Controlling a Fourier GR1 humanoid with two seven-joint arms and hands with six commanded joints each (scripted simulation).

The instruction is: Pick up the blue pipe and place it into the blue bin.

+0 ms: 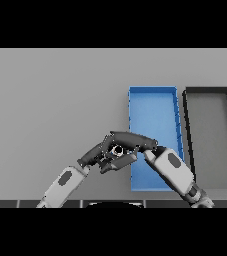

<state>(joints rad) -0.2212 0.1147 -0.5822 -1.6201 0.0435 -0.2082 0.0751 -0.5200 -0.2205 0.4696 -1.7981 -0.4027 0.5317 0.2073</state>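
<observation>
My two arms reach in from the near edge of the grey tabletop [50,100] and meet just in front of me, a little right of its middle. My left hand [96,155] comes in from the lower left; its dark fingers are bunched against my right hand, and I cannot tell whether they grip anything. My right hand [132,141] comes in from the lower right, stretched leftward with its fingers long and fairly straight, lying over the top of the left hand. The two hands touch and overlap at the left wall of the blue bin [152,107], near its front half.

The blue bin stands toward the right side of the tabletop. Just beside it, nearer the right edge, stands a dark grey bin [210,135].

I cannot make out the blue pipe; something small and dark with a pale ring [117,150] shows between my hands.
</observation>
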